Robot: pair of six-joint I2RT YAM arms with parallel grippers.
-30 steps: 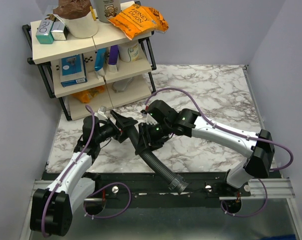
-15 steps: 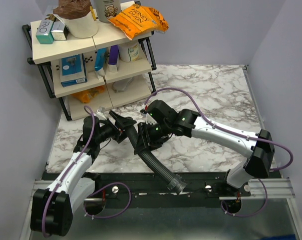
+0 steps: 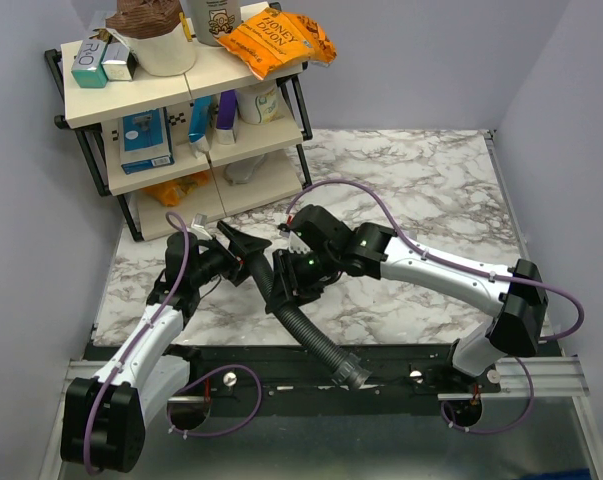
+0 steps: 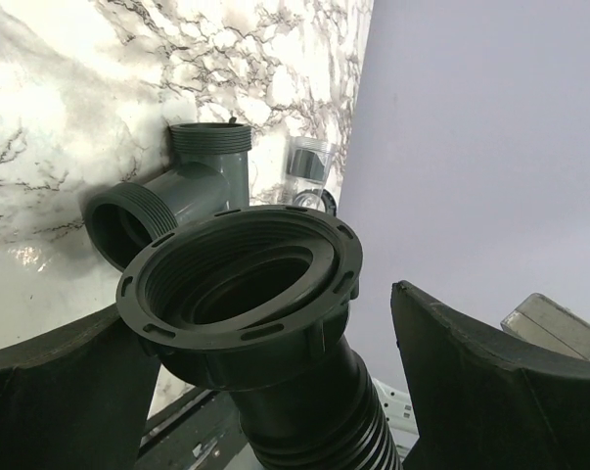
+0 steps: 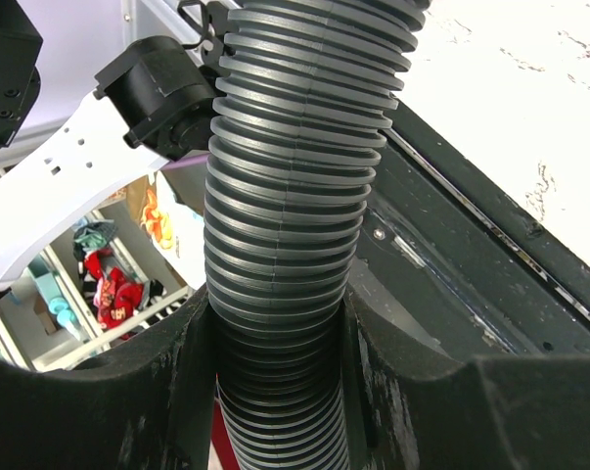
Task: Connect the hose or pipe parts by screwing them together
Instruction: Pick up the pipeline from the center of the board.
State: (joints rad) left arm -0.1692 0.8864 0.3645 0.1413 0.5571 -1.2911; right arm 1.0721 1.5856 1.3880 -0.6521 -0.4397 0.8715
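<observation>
Black ribbed flexible hose [image 3: 309,335] runs slantwise from the middle of the marble table [image 3: 431,190] down to its near edge, where the lower collar end [image 3: 349,368] hangs over the black base rail [image 3: 281,395]. The right gripper [image 3: 286,282] is clamped round the ribbed body — in the right wrist view both fingers [image 5: 187,392] press against the ribs. The upper collar [image 4: 241,284], threaded inside, sits between the fingers of the left gripper [image 3: 243,250], which stand wide apart on either side of it. Behind that collar the dark grey branched pipe fitting [image 4: 192,191] lies on the marble — two threaded mouths showing.
</observation>
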